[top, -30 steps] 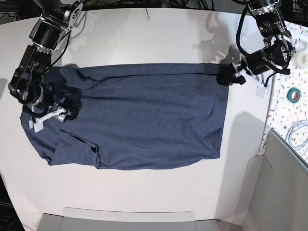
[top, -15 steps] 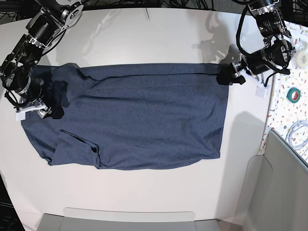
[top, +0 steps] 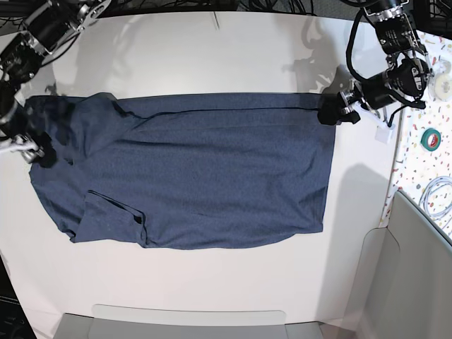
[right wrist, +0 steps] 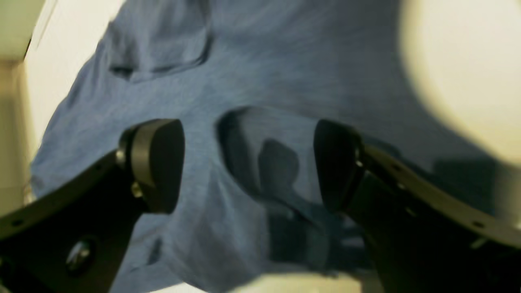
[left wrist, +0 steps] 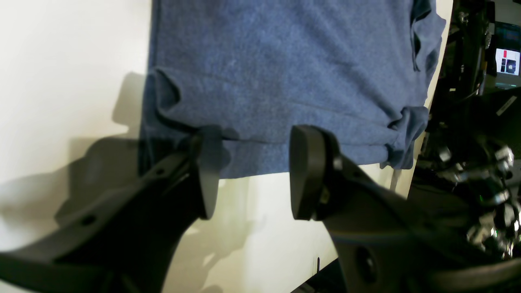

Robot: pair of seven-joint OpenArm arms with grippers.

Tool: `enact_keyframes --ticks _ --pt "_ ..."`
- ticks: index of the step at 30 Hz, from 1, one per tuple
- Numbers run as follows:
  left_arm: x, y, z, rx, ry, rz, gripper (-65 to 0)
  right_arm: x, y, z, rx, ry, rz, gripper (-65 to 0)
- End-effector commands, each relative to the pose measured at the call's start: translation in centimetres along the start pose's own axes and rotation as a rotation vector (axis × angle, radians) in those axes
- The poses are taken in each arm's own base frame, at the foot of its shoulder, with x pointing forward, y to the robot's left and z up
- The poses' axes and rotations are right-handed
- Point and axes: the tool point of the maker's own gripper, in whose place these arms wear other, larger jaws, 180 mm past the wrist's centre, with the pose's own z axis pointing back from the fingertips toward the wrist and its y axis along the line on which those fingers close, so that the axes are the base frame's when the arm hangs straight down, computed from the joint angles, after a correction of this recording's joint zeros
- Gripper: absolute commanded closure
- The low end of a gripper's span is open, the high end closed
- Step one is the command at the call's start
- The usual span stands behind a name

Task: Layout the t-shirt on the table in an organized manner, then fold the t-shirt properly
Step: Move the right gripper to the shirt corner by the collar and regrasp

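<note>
I am hovering my left end effector (left wrist: 248, 175), jaws parted and empty, over the t-shirt (top: 212, 169) hem at three o'clock, readying to pinch and fold.

- The left gripper (left wrist: 250, 173) fills the lower part of the view; its two dark fingers (left wrist: 307, 171) stand apart, with a clear gap between them.
- The t-shirt (left wrist: 285, 73) – blue, heathered cloth – lies flat on the table (left wrist: 61, 81) and covers the upper middle of the view.
- The hem edge of the t-shirt runs across just behind the fingertips; the left finger overlaps this edge, but whether it touches the cloth I cannot tell.
- The cloth is bunched into small folds at the hem's left corner and right corner.
- Below the hem, bare white table shows between the fingers.
- Shadows of the gripper fall on the table at the left.
- At the right edge – dark, blurred equipment and a small lit screen (left wrist: 507, 62).
</note>
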Motion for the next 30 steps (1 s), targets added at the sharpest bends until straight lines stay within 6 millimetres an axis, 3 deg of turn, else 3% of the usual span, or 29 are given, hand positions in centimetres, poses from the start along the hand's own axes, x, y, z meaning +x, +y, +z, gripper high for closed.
enact_keyframes --ticks 1,4,9,12,15,24,30 --pt "0.4 -0.4 0.4 -0.012 -0.008 -0.017 -26.7 1.7 -0.1 1.5 -0.011 -0.059 0.034 -48.7" --pt "0.4 -0.4 0.5 -0.011 -0.007 -0.016 -26.7 0.1 -2.4 4.0 -0.087 -0.07 0.032 -48.6" --pt "0.3 -0.4 0.5 -0.011 -0.006 -0.015 -26.7 -5.5 -6.4 6.8 -0.112 -0.054 -0.161 -48.6" --pt "0.3 -0.4 0.5 -0.011 -0.006 -0.015 -26.7 -7.4 -7.9 7.3 -0.103 -0.048 -0.263 -48.6" --pt "0.3 -0.4 0.5 -0.011 -0.006 -0.015 -26.7 -8.5 -9.0 6.4 -0.094 -0.027 -0.335 -48.6" --pt "0.3 -0.4 0.5 -0.011 -0.006 -0.015 -26.7 -7.7 -8.8 1.8 0.013 -0.003 -0.485 -48.6" --pt "0.4 -0.3 0.5 -0.01 -0.009 -0.014 -26.7 -7.0 -8.6 1.2 0.031 -0.008 -0.5 -48.6"
